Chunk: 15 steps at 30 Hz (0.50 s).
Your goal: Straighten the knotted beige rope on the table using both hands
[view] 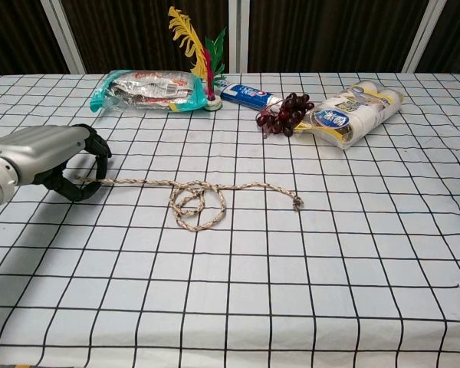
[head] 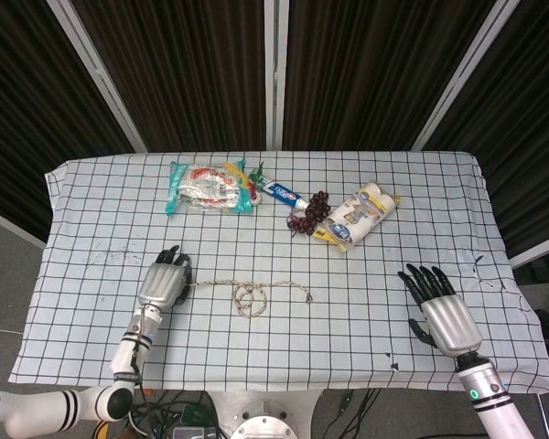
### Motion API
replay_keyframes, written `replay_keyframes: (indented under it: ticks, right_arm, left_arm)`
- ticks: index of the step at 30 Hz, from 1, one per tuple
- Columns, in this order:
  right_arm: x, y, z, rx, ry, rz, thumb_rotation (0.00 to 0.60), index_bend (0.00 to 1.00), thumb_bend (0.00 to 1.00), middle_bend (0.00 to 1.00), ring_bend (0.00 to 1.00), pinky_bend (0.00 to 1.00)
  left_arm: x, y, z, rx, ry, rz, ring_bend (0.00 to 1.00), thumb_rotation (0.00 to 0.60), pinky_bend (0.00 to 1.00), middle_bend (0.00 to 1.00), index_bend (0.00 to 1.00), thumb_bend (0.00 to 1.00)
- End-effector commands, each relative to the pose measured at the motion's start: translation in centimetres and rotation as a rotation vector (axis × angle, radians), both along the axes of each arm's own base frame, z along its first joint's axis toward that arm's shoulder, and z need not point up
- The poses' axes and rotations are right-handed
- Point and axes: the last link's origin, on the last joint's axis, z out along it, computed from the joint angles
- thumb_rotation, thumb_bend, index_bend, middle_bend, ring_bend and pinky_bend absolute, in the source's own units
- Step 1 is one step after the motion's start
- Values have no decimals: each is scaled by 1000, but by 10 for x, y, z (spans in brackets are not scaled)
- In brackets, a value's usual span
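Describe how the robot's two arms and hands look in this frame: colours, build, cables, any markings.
Both hands have silver-grey metallic backs and black fingers. The left hand sits on a slim silver forearm with a thin dark cable along it, joined to a white arm segment with black bands. The right hand continues into a white wrist cuff bearing a small green indicator light.

Table point(head: 412, 174) covered by white cloth with black grid. Far side: dark pleated curtains point(head: 192, 73) split by pale slanted frame bars point(head: 93, 78). Grey floor point(head: 5, 302) at left. Even overhead light.
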Motion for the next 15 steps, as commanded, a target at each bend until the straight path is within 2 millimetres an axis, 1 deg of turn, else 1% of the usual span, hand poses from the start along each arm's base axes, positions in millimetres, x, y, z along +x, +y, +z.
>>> replay_keyframes:
  ticks: [1,5,9,12,15]
  right_arm:
    - [22,-8,-21,44,-19,49,600,0,296,0,0,0]
    - [39,-23,-49,73,-43,74,600,0,297,0,0,0]
    - [44,-42,-77,86,-44,66,600,0,308,0,0,0]
    - [51,-53,-95,103,-79,55,600,0,308,0,0,0]
    - [60,-62,-106,86,-115,59,600,0,308,0,0,0]
  left_arm:
    - [0,0,1,5,-7,2,16,600,114,211,600,465]
    - [1,-1,2,10,-13,-1,16,600,114,215,604,465]
    - [2,-1,3,8,-1,-12,16,600,113,217,605,466]
    - [1,0,5,13,8,-13,16,600,112,217,605,467]
    - [1,1,6,15,6,-8,16,600,111,218,605,467]
